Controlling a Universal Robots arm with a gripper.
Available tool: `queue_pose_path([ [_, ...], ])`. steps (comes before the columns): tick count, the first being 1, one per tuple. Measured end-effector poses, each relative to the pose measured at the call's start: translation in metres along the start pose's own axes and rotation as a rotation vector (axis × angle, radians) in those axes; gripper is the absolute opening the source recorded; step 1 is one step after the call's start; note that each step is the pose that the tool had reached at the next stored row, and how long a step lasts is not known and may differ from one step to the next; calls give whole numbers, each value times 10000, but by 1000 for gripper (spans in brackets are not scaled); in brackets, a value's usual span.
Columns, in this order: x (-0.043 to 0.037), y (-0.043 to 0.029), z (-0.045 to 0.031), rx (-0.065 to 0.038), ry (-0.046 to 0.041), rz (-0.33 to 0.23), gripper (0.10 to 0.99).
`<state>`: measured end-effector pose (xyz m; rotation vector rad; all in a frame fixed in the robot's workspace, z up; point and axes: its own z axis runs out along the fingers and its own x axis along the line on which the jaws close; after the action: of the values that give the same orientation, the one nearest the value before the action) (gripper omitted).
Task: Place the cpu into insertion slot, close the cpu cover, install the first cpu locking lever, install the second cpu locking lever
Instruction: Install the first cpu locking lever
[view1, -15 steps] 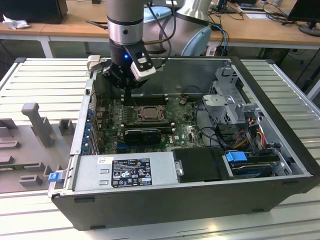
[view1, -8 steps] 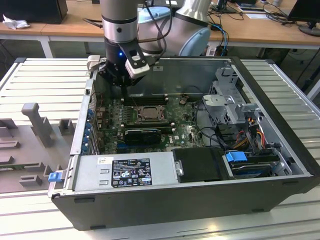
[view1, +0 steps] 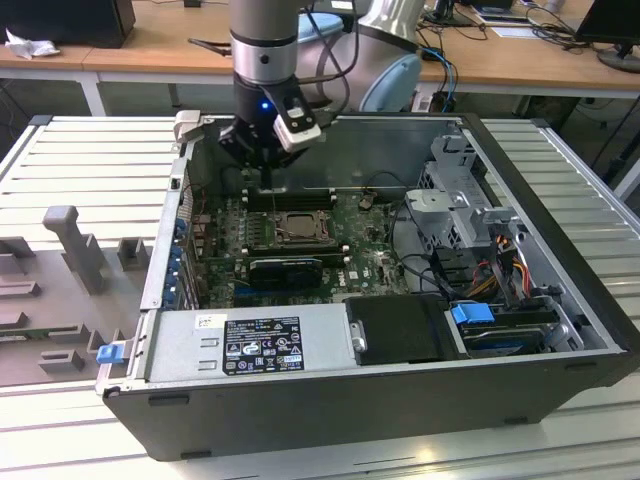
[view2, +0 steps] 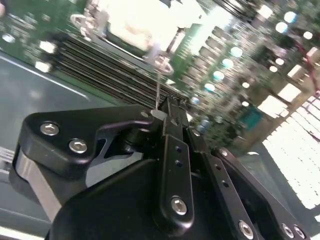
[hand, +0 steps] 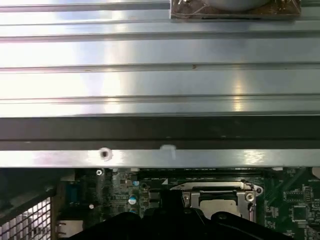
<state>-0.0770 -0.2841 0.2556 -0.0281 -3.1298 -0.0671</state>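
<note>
The cpu (view1: 297, 228) lies flat in its socket on the green motherboard inside the open computer case, its pale top showing through the window of the cpu cover (view1: 277, 216), which lies down over it. The first wrist view shows the cpu (hand: 220, 202) framed by the silvery cpu cover (hand: 215, 187). My gripper (view1: 266, 175) hangs just behind the socket, near the case's far wall. In the second wrist view my gripper (view2: 164, 111) is shut on nothing, beside a thin wire locking lever (view2: 157, 90) that stands up from the socket's edge.
Black memory slots (view2: 110, 70) run beside the socket. The case's far wall (view1: 390, 140) is close behind the gripper. A drive cage (view1: 450, 190), cables and a black shroud (view1: 395, 330) crowd the exterior view's right. Grey fixtures (view1: 70, 240) stand on the ribbed table.
</note>
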Motion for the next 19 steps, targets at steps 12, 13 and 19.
queue_pose_path([
  [12,-357,0,118,-24,-127,-33,106],
  [13,-357,0,123,-25,-168,-69,106],
  [19,-359,-1,210,-40,-242,-202,106],
])
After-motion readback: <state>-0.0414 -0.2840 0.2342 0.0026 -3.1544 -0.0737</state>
